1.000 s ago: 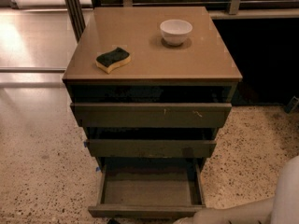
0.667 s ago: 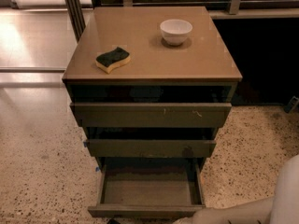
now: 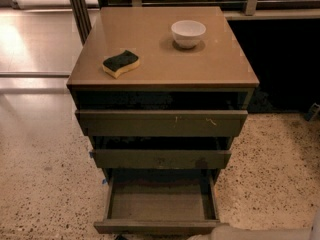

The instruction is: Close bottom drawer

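While the bottom drawer point(image 3: 160, 205) stands pulled well out from the foot of the table point(image 3: 165, 66), its plain grey floor lies fully exposed and holds nothing. Its flat front sits furthest forward from the table, near the lower edge of the view. Above it, the mid-width drawer front point(image 3: 160, 159) juts out a little from the table body. The widest drawer front point(image 3: 160, 124), with pale scratches right of centre, juts out a little less again, so the three fronts step down like stairs. On the table top, a yellow sponge point(image 3: 120, 63) with a dark green scouring face up lies toward the left front. A white bowl point(image 3: 188, 33) stands upright toward the right rear, well apart from the sponge. A pale arm point(image 3: 272, 232) enters low, beyond the table's right front corner, and runs along the bottom edge of the view. The pincer point(image 3: 202, 235) is out of view; only the pale arm shows, right against the lower right of the bottom drawer's front. Whether the pincer is released or clenched cannot be told. Speckled terrazzo floor point(image 3: 45, 184) surrounds the table on both sides.
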Controlling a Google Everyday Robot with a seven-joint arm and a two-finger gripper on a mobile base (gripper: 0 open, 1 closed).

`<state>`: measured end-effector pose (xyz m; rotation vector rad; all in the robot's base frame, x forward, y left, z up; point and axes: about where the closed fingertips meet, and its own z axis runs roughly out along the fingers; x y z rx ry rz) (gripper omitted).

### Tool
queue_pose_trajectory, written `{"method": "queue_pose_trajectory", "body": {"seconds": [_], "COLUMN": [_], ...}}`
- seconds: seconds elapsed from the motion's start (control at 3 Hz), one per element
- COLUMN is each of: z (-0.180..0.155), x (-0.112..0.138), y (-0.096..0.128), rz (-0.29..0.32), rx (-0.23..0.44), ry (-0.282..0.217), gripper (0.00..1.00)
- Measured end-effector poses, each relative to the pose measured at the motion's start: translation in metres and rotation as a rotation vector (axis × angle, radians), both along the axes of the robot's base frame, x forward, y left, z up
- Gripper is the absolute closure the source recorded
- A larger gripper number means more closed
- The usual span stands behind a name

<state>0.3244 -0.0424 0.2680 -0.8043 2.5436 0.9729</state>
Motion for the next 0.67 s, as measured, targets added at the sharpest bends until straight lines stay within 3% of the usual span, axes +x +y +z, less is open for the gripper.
{"method": "queue_pose_trajectory", "body": {"seconds": [0.33,0.67], "z": [-0.0154,-0.0159], "x": [0.0019,0.0022], "y": [0.0078,0.008], "rz": [0.007,0.006], "rx": [0.045,0.045], "ry": [0.042,0.042], "gripper": [1.0,1.0]}}
